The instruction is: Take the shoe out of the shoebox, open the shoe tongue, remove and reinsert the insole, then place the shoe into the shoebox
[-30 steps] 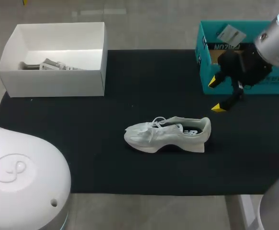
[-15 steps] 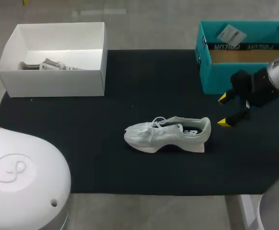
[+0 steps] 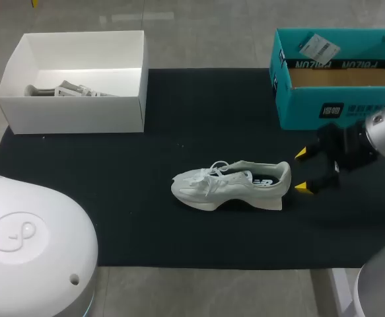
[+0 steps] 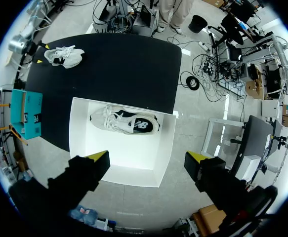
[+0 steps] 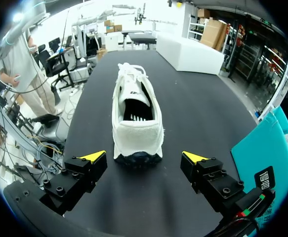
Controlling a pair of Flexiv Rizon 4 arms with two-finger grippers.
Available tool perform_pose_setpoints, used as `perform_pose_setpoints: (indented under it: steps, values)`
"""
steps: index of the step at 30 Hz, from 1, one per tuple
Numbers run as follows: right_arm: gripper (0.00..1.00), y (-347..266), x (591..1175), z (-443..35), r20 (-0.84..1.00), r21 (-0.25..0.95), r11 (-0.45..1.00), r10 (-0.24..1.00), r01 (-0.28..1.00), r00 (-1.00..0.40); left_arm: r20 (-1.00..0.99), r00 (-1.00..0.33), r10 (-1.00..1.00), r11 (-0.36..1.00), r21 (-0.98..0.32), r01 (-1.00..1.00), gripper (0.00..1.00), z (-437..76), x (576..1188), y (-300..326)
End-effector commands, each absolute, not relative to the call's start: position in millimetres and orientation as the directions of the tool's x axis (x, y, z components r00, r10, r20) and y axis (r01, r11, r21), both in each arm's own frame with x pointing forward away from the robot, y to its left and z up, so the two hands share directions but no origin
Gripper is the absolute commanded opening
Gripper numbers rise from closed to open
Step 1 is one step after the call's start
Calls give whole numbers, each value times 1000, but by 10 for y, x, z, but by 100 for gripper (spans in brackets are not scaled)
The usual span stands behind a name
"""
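- Wide open and gripping nothing: the right jaws, with yellow fingertips [image 3: 301, 153] held low over the black counter [image 3: 199, 112].
- Just ahead of the right jaws, the white shoe [image 3: 232, 185]: stands upright on its sole on the counter, heel toward them and toe pointing away.
- Sits in line with the gap between the two fingertips [image 5: 92, 157], close to both but touching neither.
- From behind, in the right wrist view, shows a dark insole through the shoe's [image 5: 136, 118] mouth, with the laces farther out toward the toe.
- Beside the right jaws, off to one side and apart from the shoe: the teal shoebox [image 3: 337, 105], open-topped at the counter's edge.
- Open and empty as well: the left jaws, high above the counter with fingertips [image 4: 99, 158] spread wide.
- Far below and ahead of the left jaws, centred on the gap between them: a white box [image 4: 134, 168] with no lid.
- Inside the white box, a second shoe [image 4: 126, 121], standing on its sole toward the wall farthest from the left jaws.
- Well apart from the white box [image 3: 73, 115], across the counter: the shoe by the right jaws.
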State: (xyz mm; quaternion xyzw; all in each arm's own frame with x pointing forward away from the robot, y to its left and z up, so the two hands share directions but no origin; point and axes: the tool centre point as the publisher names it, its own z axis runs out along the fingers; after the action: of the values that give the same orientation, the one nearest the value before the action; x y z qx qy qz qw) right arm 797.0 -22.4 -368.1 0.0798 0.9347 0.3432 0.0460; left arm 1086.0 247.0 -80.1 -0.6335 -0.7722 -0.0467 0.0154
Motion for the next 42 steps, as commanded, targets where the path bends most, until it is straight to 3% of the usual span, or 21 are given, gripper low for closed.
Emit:
perform_pose_setpoints:
  steps: [1,18,35,37,42]
  values:
    - [100,-153,8061,-3860,-27,683,722,177,111,-984,85,-196,977,192,53,980,100,-800,10858,2471]
    - [100,204,8027,-4113,-28,752,657,114,55,-993,85,-196,977,192,53,980,100,-800,10858,2471]
    - [100,444,8049,-4344,5,758,647,116,79,-993,85,-196,977,192,53,980,100,-800,10858,2471]
    - [0,444,8055,-4352,7,756,649,119,83,-993,85,-196,977,192,53,980,100,-800,10858,2471]
    - [0,441,8060,-4343,0,753,653,117,77,-993,85,-196,977,192,53,980,100,-800,10858,2471]
